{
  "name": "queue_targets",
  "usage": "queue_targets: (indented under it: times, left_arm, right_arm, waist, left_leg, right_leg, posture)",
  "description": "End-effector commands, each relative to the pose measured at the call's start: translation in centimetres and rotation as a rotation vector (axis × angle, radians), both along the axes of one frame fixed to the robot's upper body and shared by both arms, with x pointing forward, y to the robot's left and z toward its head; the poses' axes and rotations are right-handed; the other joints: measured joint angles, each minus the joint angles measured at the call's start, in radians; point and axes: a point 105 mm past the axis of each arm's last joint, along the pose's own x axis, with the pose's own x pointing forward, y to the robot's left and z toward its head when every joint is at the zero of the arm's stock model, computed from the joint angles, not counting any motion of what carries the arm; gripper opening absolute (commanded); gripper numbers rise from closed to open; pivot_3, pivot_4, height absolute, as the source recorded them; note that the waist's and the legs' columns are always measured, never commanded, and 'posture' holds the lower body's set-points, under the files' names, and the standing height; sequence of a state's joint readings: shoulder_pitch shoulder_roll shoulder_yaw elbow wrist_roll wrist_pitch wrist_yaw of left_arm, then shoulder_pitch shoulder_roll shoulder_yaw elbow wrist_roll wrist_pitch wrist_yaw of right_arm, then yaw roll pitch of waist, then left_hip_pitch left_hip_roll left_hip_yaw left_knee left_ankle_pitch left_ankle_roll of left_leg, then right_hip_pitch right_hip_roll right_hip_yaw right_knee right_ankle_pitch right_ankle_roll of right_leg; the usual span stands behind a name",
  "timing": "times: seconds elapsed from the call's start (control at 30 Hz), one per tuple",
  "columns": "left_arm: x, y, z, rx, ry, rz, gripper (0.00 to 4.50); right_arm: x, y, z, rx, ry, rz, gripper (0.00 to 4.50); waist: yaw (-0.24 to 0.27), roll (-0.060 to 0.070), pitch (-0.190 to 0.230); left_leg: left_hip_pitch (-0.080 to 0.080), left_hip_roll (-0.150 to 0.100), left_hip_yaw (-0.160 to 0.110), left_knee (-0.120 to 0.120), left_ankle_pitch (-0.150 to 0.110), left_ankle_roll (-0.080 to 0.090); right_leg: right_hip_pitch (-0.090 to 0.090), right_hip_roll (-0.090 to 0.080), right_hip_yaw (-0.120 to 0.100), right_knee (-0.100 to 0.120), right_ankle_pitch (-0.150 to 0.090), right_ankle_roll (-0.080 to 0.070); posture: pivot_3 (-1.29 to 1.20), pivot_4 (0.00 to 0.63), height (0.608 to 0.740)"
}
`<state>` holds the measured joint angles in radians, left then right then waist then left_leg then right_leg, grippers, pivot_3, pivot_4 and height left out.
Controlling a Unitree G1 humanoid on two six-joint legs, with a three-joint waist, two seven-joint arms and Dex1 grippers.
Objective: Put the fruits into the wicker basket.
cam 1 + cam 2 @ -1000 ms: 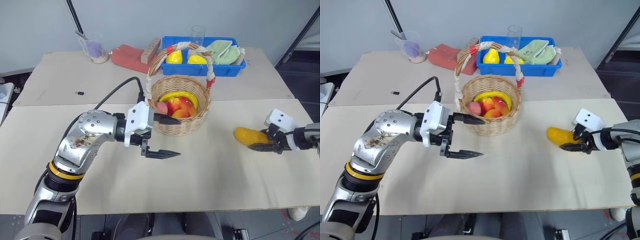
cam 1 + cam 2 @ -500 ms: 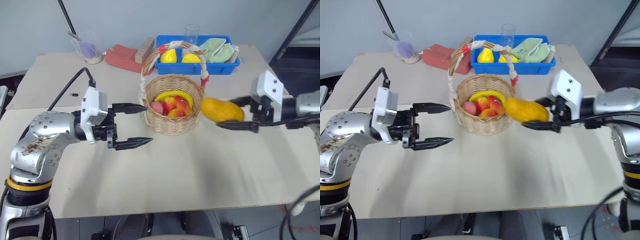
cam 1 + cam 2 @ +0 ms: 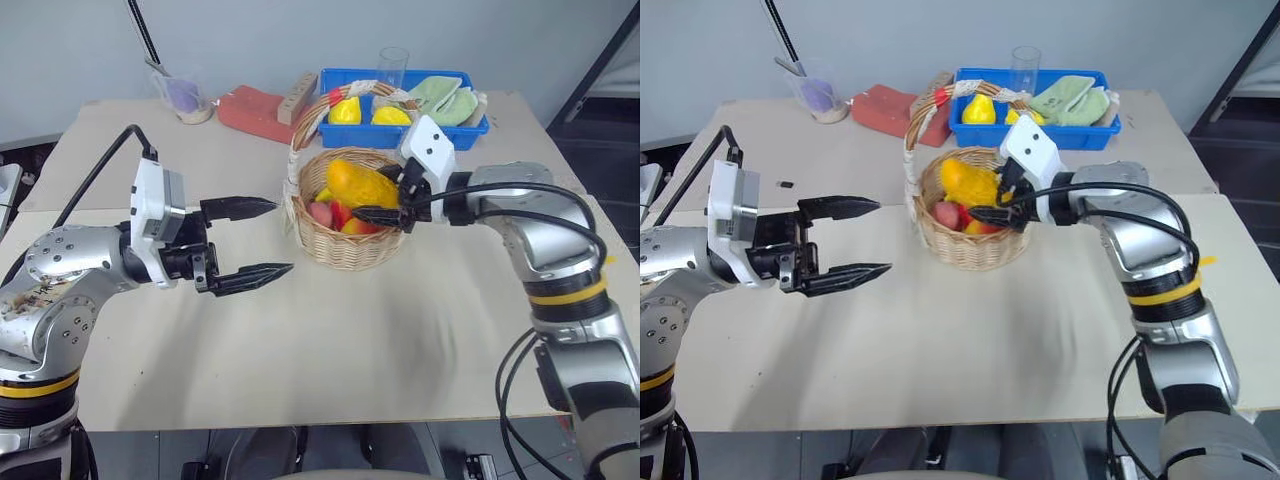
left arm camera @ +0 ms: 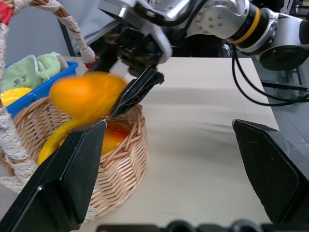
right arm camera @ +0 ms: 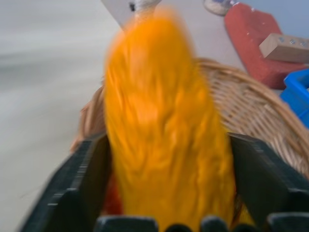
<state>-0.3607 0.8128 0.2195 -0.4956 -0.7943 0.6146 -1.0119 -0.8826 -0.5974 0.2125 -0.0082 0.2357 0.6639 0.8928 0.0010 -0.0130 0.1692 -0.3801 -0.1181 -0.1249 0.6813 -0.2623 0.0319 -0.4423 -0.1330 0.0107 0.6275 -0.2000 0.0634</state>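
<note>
Peering along the right gripper (image 3: 392,200), its wrist view shows the mango (image 5: 164,125) between wide-spread fingers, over the wicker basket (image 3: 350,250) holding red fruit (image 3: 338,213); left gripper (image 3: 262,238) gapes empty.

Light was even & bright, w/ soft shadows on the table (image 3: 330,330). The mango (image 5: 164,125) was smeared by motion blur in both wrist views.

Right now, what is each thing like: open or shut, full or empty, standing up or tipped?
left gripper: open, empty, beside the basket.
right gripper: at the mango, over the basket.
mango: above the basket's opening, over the other fruit.
wicker basket: upright, fruit inside.
glass: upright, looks empty.
</note>
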Motion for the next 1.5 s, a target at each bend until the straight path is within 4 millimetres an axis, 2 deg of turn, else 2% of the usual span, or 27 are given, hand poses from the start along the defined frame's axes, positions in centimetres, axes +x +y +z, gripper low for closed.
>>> queue_targets:
  times: [0.03, 0.13, 0.23, 0.33, 0.4, 0.53, 0.7, 0.97, 1.13, 1.17, 1.27, 1.5]
  left_arm:
    - [-0.4, 0.1, 1.0, -0.013, -0.036, 0.009, 4.5]
    - [-0.2, 0.0, 0.9, -0.016, -0.033, 0.017, 4.5]
    - [-0.1, -0.1, 0.9, -0.018, -0.031, 0.019, 4.5]
    - [0.1, -0.3, 0.8, -0.018, -0.032, 0.021, 4.5]
    - [0.2, -0.4, 0.8, -0.017, -0.032, 0.02, 4.5]
    - [0.1, -0.7, 0.9, -0.027, -0.027, 0.007, 4.5]
    - [-0.2, -0.8, 0.8, -0.028, -0.024, -0.009, 4.5]
    - [-0.1, -1.0, 0.9, -0.035, -0.027, -0.009, 4.5]
    - [-0.3, -1.0, 0.9, -0.041, -0.027, 0.001, 4.5]
    - [-0.3, -0.9, 0.9, -0.042, -0.027, 0.003, 4.5]
    - [-0.3, -0.8, 0.9, -0.042, -0.029, 0.014, 4.5]
    - [-0.1, -0.6, 0.8, -0.042, -0.032, 0.034, 4.5]
  right_arm:
    - [-0.4, 0.1, 2.1, 0.023, -0.084, 0.018, 4.49]
    - [-1.4, 0.0, 2.8, 0.038, -0.087, 0.05, 4.49]
    - [-3.6, -0.4, 2.8, 0.025, -0.046, 0.122, 4.49]
    - [-5.5, -1.8, 2.3, -0.009, -0.015, 0.145, 4.49]
    - [-5.7, -3.1, 2.1, -0.019, -0.017, 0.103, 4.49]
    - [-3.4, -6.6, 3.4, 0.045, -0.111, -0.127, 4.49]
    - [-0.7, -8.4, 4.3, 0.129, -0.197, -0.292, 4.49]
    - [3.3, -7.0, 3.5, 0.268, -0.137, -0.309, 4.49]
    - [4.8, -6.1, 1.9, 0.32, -0.071, -0.312, 4.49]
    - [4.9, -6.0, 1.8, 0.329, -0.065, -0.312, 3.97]
    - [4.9, -5.9, 1.9, 0.347, -0.063, -0.297, 3.06]
    - [4.6, -5.4, 2.4, 0.391, -0.07, -0.264, 0.55]
  waist:
    - [-0.001, 0.0, 0.0]
    - [-0.003, 0.0, 0.0]
    - [-0.001, 0.0, 0.0]
    - [0.001, 0.0, 0.0]
    - [0.001, 0.0, 0.0]
    - [-0.002, 0.0, 0.0]
    - [-0.004, 0.0, 0.0]
    - [-0.014, 0.0, 0.0]
    - [-0.015, 0.0, 0.0]
    - [-0.015, 0.0, 0.0]
    - [-0.014, 0.0, 0.0]
    - [-0.016, 0.0, 0.0]
  left_leg:
    - [0.0, 0.0, 0.0, 0.0, 0.0, 0.0]
    - [0.0, 0.001, 0.0, 0.0, 0.0, 0.0]
    - [-0.001, 0.001, 0.0, -0.001, 0.0, 0.0]
    - [-0.001, 0.002, 0.0, 0.0, 0.0, 0.0]
    - [0.0, 0.002, 0.0, 0.0, -0.001, 0.001]
    - [0.001, 0.002, 0.002, 0.0, -0.001, 0.002]
    - [0.003, 0.008, 0.005, -0.001, -0.001, 0.002]
    - [0.004, 0.011, 0.007, -0.002, -0.001, 0.001]
    - [0.004, 0.012, 0.007, -0.002, 0.001, -0.001]
    - [0.004, 0.012, 0.007, -0.002, 0.002, -0.003]
    - [0.003, 0.012, 0.007, -0.002, 0.002, -0.003]
    - [0.003, 0.012, 0.007, -0.002, 0.002, -0.003]
  right_leg:
    - [0.0, 0.0, 0.0, 0.0, 0.0, 0.0]
    - [0.0, 0.001, 0.0, 0.0, 0.0, 0.0]
    - [-0.001, 0.001, 0.0, 0.0, 0.0, -0.001]
    - [0.0, 0.001, 0.0, -0.002, 0.0, -0.001]
    - [0.001, 0.001, 0.0, -0.002, 0.0, -0.001]
    - [0.0, 0.002, 0.001, -0.001, 0.001, -0.002]
    - [0.001, 0.007, 0.002, -0.001, 0.003, -0.005]
    - [0.0, 0.011, 0.003, -0.001, 0.005, -0.008]
    - [0.0, 0.011, 0.004, -0.002, 0.005, -0.008]
    - [0.0, 0.011, 0.004, -0.002, 0.005, -0.008]
    - [0.0, 0.011, 0.004, -0.002, 0.005, -0.008]
    - [-0.001, 0.011, 0.004, -0.002, 0.005, -0.008]
  posture:
    - [0.0, 0.15, 0.74]
    - [0.0, 0.15, 0.74]
    - [0.0, 0.15, 0.74]
    - [0.0, 0.15, 0.74]
    - [0.0, 0.15, 0.74]
    - [0.0, 0.15, 0.74]
    - [0.0, 0.15, 0.74]
    - [0.0, 0.15, 0.74]
    - [0.0, 0.15, 0.74]
    - [0.0, 0.15, 0.74]
    - [0.0, 0.15, 0.74]
    - [0.0, 0.15, 0.74]
